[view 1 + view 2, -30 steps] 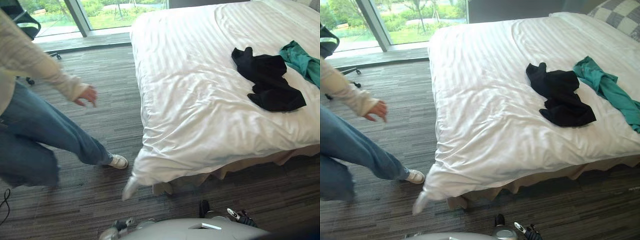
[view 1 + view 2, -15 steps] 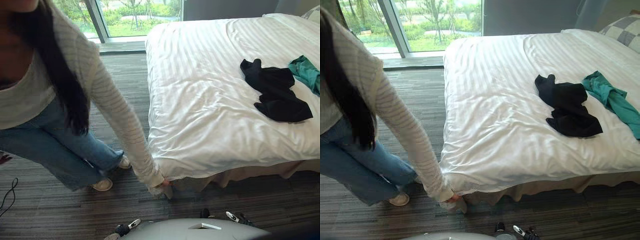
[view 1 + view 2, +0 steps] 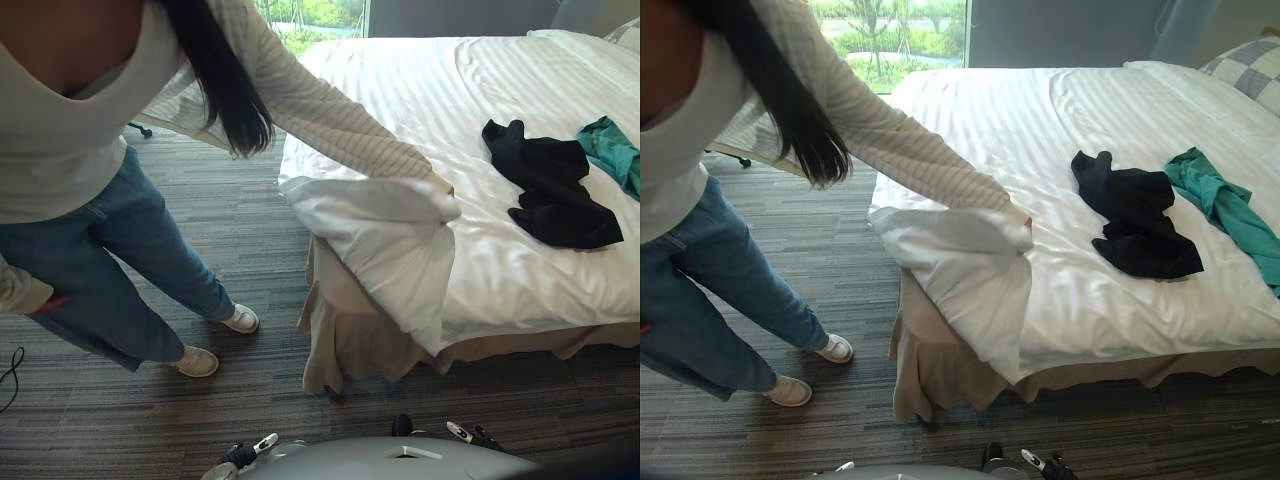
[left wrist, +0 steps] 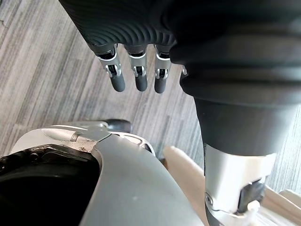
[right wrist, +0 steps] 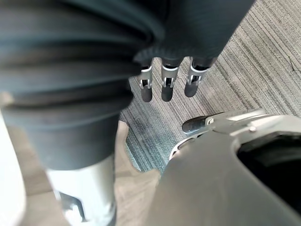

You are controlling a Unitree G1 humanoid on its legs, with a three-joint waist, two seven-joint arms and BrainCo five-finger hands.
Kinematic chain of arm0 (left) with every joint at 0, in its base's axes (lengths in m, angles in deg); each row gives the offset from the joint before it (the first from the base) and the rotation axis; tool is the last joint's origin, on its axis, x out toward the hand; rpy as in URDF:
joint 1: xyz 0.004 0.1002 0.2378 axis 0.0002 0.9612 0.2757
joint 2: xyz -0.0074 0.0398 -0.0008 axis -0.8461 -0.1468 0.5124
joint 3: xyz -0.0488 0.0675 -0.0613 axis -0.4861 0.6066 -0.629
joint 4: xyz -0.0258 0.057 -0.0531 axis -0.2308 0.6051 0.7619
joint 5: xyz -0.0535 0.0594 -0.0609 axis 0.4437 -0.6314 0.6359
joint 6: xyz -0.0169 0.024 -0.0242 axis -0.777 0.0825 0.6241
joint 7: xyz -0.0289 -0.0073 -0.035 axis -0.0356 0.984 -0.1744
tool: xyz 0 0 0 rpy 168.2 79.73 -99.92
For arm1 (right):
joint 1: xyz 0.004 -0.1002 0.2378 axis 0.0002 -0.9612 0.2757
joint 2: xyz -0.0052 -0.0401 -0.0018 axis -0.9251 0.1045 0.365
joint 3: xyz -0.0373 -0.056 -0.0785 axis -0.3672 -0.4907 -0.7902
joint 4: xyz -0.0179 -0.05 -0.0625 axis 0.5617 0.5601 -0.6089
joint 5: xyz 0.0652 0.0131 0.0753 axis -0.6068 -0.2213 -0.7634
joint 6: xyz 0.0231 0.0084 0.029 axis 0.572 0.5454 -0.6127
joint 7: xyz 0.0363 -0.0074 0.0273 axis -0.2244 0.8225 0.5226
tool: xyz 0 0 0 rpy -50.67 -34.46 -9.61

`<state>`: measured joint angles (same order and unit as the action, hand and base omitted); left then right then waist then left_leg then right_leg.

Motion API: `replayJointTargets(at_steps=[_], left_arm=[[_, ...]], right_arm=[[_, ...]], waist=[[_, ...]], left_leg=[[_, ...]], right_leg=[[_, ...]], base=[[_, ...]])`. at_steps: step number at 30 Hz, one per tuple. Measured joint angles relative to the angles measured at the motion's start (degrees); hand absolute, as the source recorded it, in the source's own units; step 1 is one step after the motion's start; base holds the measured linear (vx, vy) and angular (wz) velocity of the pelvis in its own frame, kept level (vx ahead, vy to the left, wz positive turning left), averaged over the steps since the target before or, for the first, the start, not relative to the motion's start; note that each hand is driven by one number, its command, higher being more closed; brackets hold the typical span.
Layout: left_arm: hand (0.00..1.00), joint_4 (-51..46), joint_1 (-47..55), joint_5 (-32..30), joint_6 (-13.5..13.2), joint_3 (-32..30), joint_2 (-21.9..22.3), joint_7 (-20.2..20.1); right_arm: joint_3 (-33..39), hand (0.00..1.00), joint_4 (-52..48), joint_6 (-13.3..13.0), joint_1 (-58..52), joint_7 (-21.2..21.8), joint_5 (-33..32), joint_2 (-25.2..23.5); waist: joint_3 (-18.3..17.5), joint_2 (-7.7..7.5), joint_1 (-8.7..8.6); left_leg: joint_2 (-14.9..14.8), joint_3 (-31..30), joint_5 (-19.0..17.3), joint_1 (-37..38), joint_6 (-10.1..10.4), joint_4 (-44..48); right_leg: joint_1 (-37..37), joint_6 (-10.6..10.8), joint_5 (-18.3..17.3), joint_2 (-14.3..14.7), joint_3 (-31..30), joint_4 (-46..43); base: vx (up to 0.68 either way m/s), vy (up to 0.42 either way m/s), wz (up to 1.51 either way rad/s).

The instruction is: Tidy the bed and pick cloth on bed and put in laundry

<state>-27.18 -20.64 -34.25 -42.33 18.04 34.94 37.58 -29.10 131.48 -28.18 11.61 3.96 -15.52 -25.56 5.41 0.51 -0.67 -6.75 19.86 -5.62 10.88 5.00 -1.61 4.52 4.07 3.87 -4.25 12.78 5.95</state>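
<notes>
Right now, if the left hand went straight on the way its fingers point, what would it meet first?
The left hand hangs with relaxed fingers pointing at the striped grey carpet. Nothing shows between them, so it would probably meet the carpet first, though the depth is hard to judge.

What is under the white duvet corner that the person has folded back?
Under the folded duvet corner, held by a person, a beige bed skirt shows. The mattress itself is hidden by cloth.

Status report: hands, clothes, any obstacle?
Left hand, right hand open, empty. Black cloth, teal cloth lie on bed. Person at bed corner holds duvet folded back.
</notes>
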Motion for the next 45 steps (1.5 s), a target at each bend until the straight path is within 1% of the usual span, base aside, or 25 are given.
replayJointTargets(at_steps=[3,4,6,10,11,12,13,15,17,18,19,21,23,27,28,30,31,36,37,38,39,40,41,43,45], left_arm=[[0.00,1.03,-0.15,2.48,-0.18,-0.04,-0.07,0.15],[0.00,1.35,-0.22,4.52,-0.64,-0.05,-0.03,1.38],[0.00,1.58,-0.82,6.15,-1.38,-0.23,-0.14,2.73],[0.00,-0.37,-1.96,11.56,-5.79,-3.28,0.21,7.38],[0.00,-1.89,-2.63,13.02,-8.10,-4.68,0.14,9.42],[0.00,-3.54,-3.63,13.14,-10.29,-6.26,-0.17,11.39],[0.00,-4.37,-4.24,13.15,-11.50,-7.04,-0.44,12.39],[0.00,-7.08,-6.67,13.03,-15.27,-9.49,-2.54,15.35],[0.00,-8.89,-7.95,12.42,-17.36,-10.78,-4.31,17.14],[0.00,-10.95,-9.10,11.87,-18.95,-11.41,-5.94,18.52],[0.00,-11.79,-9.49,11.58,-19.47,-11.41,-6.59,18.95],[0.00,-14.65,-10.90,8.04,-21.31,-11.45,-8.07,20.93],[0.00,-17.39,-11.39,4.90,-22.07,-11.32,-8.31,22.22],[0.00,-24.21,-12.96,-2.65,-22.14,-9.39,-9.68,24.04],[0.00,-27.33,-13.35,-6.88,-21.95,-7.28,-11.24,24.22],[0.00,-30.56,-14.34,-10.44,-21.61,-5.55,-12.89,24.13],[0.00,-33.38,-16.04,-13.83,-21.46,-3.85,-14.83,23.67],[0.00,-36.86,-24.45,-19.52,-21.35,2.31,-21.78,19.98],[0.00,-36.83,-26.59,-19.80,-21.27,4.13,-23.23,19.25],[0.00,-36.71,-28.78,-23.22,-20.70,6.35,-24.83,18.60],[0.00,-36.60,-29.77,-25.25,-20.34,7.85,-25.86,18.33],[0.00,-36.14,-32.30,-28.40,-19.88,11.49,-28.12,18.03],[0.00,-35.95,-34.94,-29.91,-19.43,14.57,-29.85,17.05],[0.00,-34.48,-38.88,-30.80,-18.64,18.14,-31.56,15.74],[0.00,-31.89,-43.85,-32.07,-16.82,21.51,-32.38,13.59]], right_arm=[[0.00,0.00,0.01,0.00,0.02,0.01,0.00,0.02],[0.02,0.00,0.00,0.03,0.06,0.01,0.00,0.06],[0.06,0.00,0.00,0.06,0.13,0.01,0.00,0.11],[0.09,0.00,-0.01,0.14,0.53,0.05,-0.05,0.16],[0.10,0.00,-0.01,0.15,0.60,0.09,-0.07,0.19],[0.09,0.00,-0.02,0.15,0.64,0.13,-0.10,0.26],[0.06,0.00,-0.02,0.14,0.70,0.17,-0.12,0.28],[0.04,0.00,-0.06,0.12,0.89,0.25,-0.66,0.28],[0.02,0.00,-0.23,0.07,0.91,0.26,-0.82,0.28],[0.02,0.00,-0.25,0.05,0.82,0.23,-1.18,0.28],[0.02,0.00,-0.26,0.01,0.76,0.22,-1.20,0.29],[-0.11,0.00,-0.42,-0.16,0.66,0.15,-1.72,0.43],[-0.31,0.00,-0.76,-0.74,0.48,0.09,-2.18,0.44],[-1.46,0.00,-2.43,-1.19,-0.52,-0.04,-2.21,0.52],[-1.48,0.00,-2.82,-1.21,-0.61,-0.09,-2.23,0.51],[-1.49,0.00,-2.99,-1.25,-0.83,-0.10,-2.25,0.52],[-1.48,0.00,-3.08,-1.32,-1.07,-0.12,-2.32,0.49],[-1.25,0.00,-5.07,-1.76,-3.27,-0.28,-3.33,0.41],[-1.20,0.00,-5.11,-1.76,-3.52,-0.25,-3.34,0.46],[-1.01,0.00,-5.21,-1.75,-3.76,-0.25,-3.40,0.50],[-0.86,0.00,-5.29,-1.76,-3.87,-0.23,-3.39,0.54],[-0.40,0.00,-5.48,-1.75,-4.06,-0.17,-3.38,0.59],[0.14,0.00,-6.08,-1.74,-4.42,-0.02,-3.38,0.52],[0.43,0.00,-6.48,-1.78,-4.82,0.14,-3.37,0.53],[0.96,0.00,-6.46,-1.75,-5.40,0.47,-3.34,0.56]], waist=[[0.02,0.01,-0.01],[0.06,-0.01,-0.07],[0.18,-0.05,-0.10],[1.09,-0.21,-0.25],[1.23,-0.22,-0.28],[1.28,-0.15,-0.38],[1.31,-0.10,-0.49],[1.45,0.13,-1.24],[1.55,0.31,-1.67],[1.72,0.44,-1.86],[1.75,0.41,-1.92],[1.91,0.67,-1.91],[2.00,0.82,-2.16],[2.17,1.11,-2.68],[2.17,1.14,-3.04],[2.17,1.18,-2.93],[2.15,1.28,-3.03],[2.06,1.92,-3.41],[1.98,2.36,-3.98],[1.75,2.70,-4.81],[1.58,2.95,-4.90],[1.47,3.33,-5.20],[1.63,3.68,-5.53],[1.87,4.11,-6.35],[1.93,4.46,-8.21]], left_leg=[[-0.01,-0.03,0.00,0.01,0.00,0.03],[-0.01,-0.03,0.00,0.02,0.00,0.02],[-0.01,-0.03,0.00,0.05,0.00,0.01],[-0.05,-0.06,0.00,0.15,0.01,0.11],[-0.08,-0.06,0.00,0.13,0.02,0.12],[-0.11,-0.05,-0.02,0.13,0.04,0.12],[-0.12,-0.05,-0.03,0.13,0.06,0.12],[-0.17,-0.01,-0.06,0.11,0.10,0.10],[-0.20,0.07,-0.10,0.13,0.16,0.10],[-0.21,0.26,-0.13,0.13,0.19,0.07],[-0.21,0.36,-0.14,0.13,0.21,0.07],[-0.21,1.10,-0.22,0.21,0.30,0.04],[-0.20,1.54,-0.33,0.31,0.32,0.04],[-0.26,1.84,-0.46,0.52,0.33,0.03],[-0.28,2.03,-0.49,0.71,0.34,0.03],[-0.31,2.90,-0.60,1.13,0.37,0.02],[-0.27,3.31,-0.66,1.23,0.37,0.07],[-0.32,4.91,-0.91,2.00,0.25,0.08],[-0.28,5.17,-1.02,2.06,0.26,0.08],[-0.21,5.54,-1.09,2.05,0.29,0.05],[-0.21,5.98,-1.12,2.04,0.30,-0.02],[-0.20,6.91,-1.14,2.04,0.34,-0.15],[-0.21,7.65,-1.14,2.02,0.35,-0.23],[-0.20,8.07,-1.14,1.97,0.36,-0.27],[-0.20,8.52,-1.17,2.05,0.46,-0.26]], right_leg=[[0.03,0.00,0.00,0.00,0.00,0.00],[0.03,0.00,0.00,0.00,0.01,0.00],[0.07,0.00,0.00,0.00,0.01,0.00],[0.21,-0.02,0.01,0.00,0.02,0.00],[0.21,-0.03,0.02,0.03,0.02,0.00],[0.21,-0.03,0.02,0.04,0.02,0.00],[0.22,-0.03,0.02,0.05,0.02,0.00],[0.20,-0.03,0.02,0.08,0.01,0.00],[0.19,-0.02,0.02,0.11,-0.05,0.00],[0.11,-0.03,0.02,0.15,-0.24,0.00],[0.10,-0.03,0.02,0.16,-0.30,0.00],[0.09,-0.03,0.06,0.21,-0.96,-0.01],[0.01,-0.02,0.08,0.23,-1.24,-0.01],[0.05,-0.03,0.09,0.33,-1.49,-0.01],[0.13,-0.06,0.11,0.37,-1.74,-0.01],[0.08,-0.12,0.27,0.44,-2.65,-0.01],[-0.01,-0.07,0.45,0.46,-3.05,-0.01],[-0.14,-0.27,0.76,0.50,-4.58,-0.01],[-0.19,-0.29,0.78,0.51,-5.00,-0.01],[-0.46,-0.32,0.82,0.51,-5.61,-0.01],[-0.76,-0.34,0.90,0.57,-5.87,-0.01],[-1.33,-0.33,1.12,0.73,-6.57,-0.02],[-1.76,-0.38,1.32,0.89,-7.24,-0.03],[-2.05,-0.33,1.44,1.02,-7.57,-0.06],[-2.21,-0.33,1.44,1.40,-7.95,-0.24]], base=[[0.00,0.000,0.00],[0.00,0.000,0.00],[0.00,0.000,0.00],[0.00,0.000,0.00],[0.00,0.000,0.00],[0.00,0.000,0.00],[0.00,0.000,0.00],[0.00,0.000,0.00],[0.00,0.000,-0.02],[0.00,0.000,-0.05],[0.00,0.000,-0.09],[0.00,0.000,-0.12],[0.00,-0.003,-0.09],[-0.01,-0.013,-0.04],[-0.02,-0.015,-0.10],[-0.03,-0.014,-0.19],[-0.04,-0.012,-0.16],[-0.05,-0.025,-0.17],[-0.06,-0.023,-0.22],[-0.04,-0.019,-0.17],[-0.03,-0.018,-0.29],[-0.03,-0.019,-0.35],[-0.03,-0.023,-0.37],[-0.02,-0.025,-0.16],[-0.01,-0.036,-0.10]])
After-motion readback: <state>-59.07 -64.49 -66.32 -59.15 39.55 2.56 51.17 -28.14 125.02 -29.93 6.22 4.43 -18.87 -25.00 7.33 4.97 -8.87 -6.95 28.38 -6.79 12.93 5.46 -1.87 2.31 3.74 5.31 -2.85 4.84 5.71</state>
